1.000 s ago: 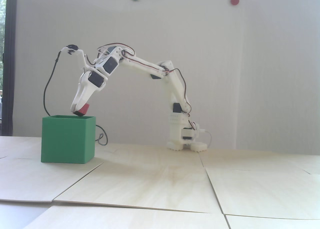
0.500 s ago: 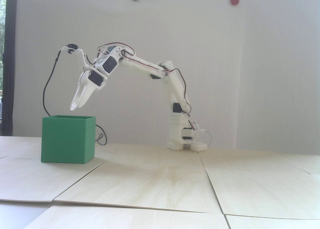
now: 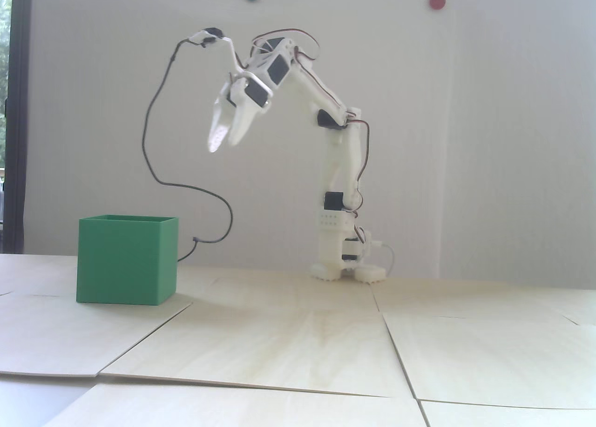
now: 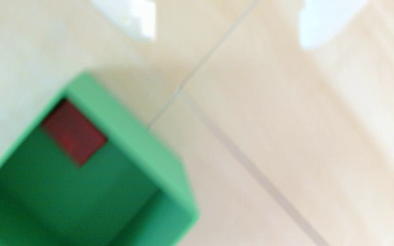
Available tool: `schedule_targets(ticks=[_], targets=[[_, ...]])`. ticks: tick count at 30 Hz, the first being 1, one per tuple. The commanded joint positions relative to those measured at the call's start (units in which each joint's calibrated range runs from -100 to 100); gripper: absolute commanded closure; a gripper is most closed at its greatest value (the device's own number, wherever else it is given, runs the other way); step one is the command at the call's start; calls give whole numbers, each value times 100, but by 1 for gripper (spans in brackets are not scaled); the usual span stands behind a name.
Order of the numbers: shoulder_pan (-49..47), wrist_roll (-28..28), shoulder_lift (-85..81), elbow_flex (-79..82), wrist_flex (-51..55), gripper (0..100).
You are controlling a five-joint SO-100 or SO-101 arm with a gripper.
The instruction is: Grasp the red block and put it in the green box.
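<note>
Hanging high with its jaws parted and empty, the gripper (image 3: 222, 144) sits at two o'clock from the one green box (image 3: 125, 259), well clear of its rim. One red block (image 4: 74, 133) lies inside, against a wall near a corner; open counter (image 3: 298, 343) surrounds the box.

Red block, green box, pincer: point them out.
red block (image 4: 74, 132), wrist view, its top face.
green box (image 3: 123, 259), fixed view, its front wall.
pincer (image 3: 223, 145), fixed view, between its open tips.
</note>
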Motion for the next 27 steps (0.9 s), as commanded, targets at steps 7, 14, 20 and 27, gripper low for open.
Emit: schedule_targets(ticks=[7, 14, 20, 27], targets=[[-1325, -6, -3435, 4773, 65, 91], [-2225, -1, -5456, 8579, -1486, 91], [-2643, 15, -6633, 10301, -1731, 95], [-2828, 15, -7075, 11082, -1731, 97]])
